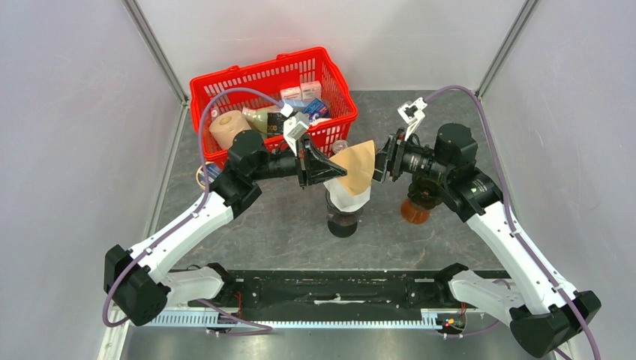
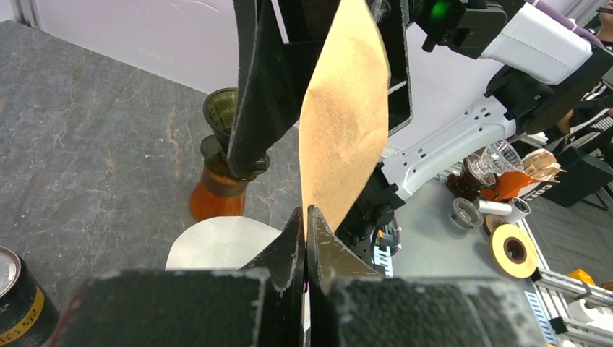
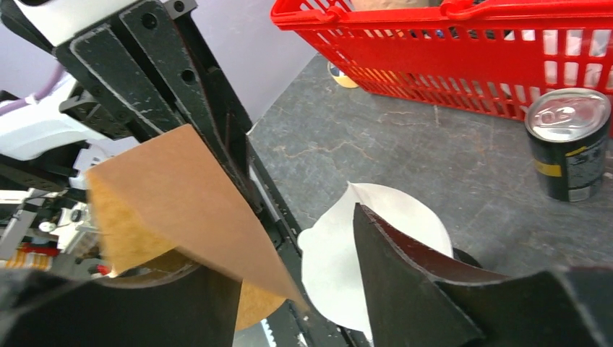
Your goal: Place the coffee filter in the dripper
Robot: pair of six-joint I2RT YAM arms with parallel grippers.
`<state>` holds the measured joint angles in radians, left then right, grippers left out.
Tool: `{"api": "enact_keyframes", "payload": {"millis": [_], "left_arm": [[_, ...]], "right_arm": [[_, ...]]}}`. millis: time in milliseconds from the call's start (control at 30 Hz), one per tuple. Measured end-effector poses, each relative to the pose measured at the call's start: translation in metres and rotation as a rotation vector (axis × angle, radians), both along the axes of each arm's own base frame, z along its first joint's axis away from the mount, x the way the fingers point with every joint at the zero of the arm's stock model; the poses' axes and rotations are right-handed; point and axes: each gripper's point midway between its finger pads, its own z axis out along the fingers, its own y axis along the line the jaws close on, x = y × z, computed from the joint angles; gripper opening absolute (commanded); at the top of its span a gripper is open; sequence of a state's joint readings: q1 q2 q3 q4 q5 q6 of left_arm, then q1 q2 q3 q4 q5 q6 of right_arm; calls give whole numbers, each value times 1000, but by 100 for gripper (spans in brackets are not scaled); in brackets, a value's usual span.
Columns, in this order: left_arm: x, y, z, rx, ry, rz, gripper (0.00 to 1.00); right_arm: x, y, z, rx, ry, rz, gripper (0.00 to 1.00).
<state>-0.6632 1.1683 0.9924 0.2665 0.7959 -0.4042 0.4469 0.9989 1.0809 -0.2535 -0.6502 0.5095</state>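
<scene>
My left end effector (image 2: pixel 307 220) is clenched on the lower edge of the brown coffee filter (image 2: pixel 343 116), holding it upright in the air between the two arms. My right end effector (image 1: pixel 380 163) straddles the filter's far side with its jaws apart, not gripping.

The paper is thin. If my right jaws pinch while my left pulls away at an angle, I expect a tear or a crease. If my left lets go too soon, the filter drops onto the white cone (image 3: pixel 376 246) right below.

The dark dripper (image 2: pixel 220 108) on the amber carafe (image 2: pixel 217 195) looks like the target. It stands close under my right arm, so a careless swing could topple it.

The red basket (image 3: pixel 361 18) hems in the far side, and a can (image 3: pixel 567 141) stands near the cone. The nearer tabletop (image 1: pixel 277 225) offers more room.
</scene>
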Motion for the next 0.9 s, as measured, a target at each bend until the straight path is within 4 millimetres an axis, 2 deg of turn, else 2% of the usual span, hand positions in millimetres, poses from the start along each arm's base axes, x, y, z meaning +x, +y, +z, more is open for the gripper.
{"api": "enact_keyframes", "payload": {"millis": [133, 200, 367, 500, 667, 700, 800, 900], "left_arm": [[0, 0, 1, -3, -1, 0, 2], [0, 0, 1, -5, 1, 0, 2], [1, -2, 2, -13, 9, -1, 2], [3, -4, -1, -9, 28, -2, 2], [7, -5, -4, -6, 42, 7, 3], [7, -5, -4, -6, 42, 10, 6], [11, -5, -5, -4, 50, 33, 25], [16, -4, -9, 11, 72, 62, 38]], "right_arm": [[-4, 3, 5, 21, -1, 29, 51], [-6, 4, 6, 26, 0, 39, 41], [-9, 5, 5, 31, 1, 57, 26], [-11, 5, 5, 33, 3, 67, 1], [-12, 5, 6, 35, 3, 69, 0], [-12, 5, 6, 35, 1, 68, 0], [-13, 4, 8, 37, -5, 63, 0], [-12, 2, 9, 35, -14, 49, 0]]}}
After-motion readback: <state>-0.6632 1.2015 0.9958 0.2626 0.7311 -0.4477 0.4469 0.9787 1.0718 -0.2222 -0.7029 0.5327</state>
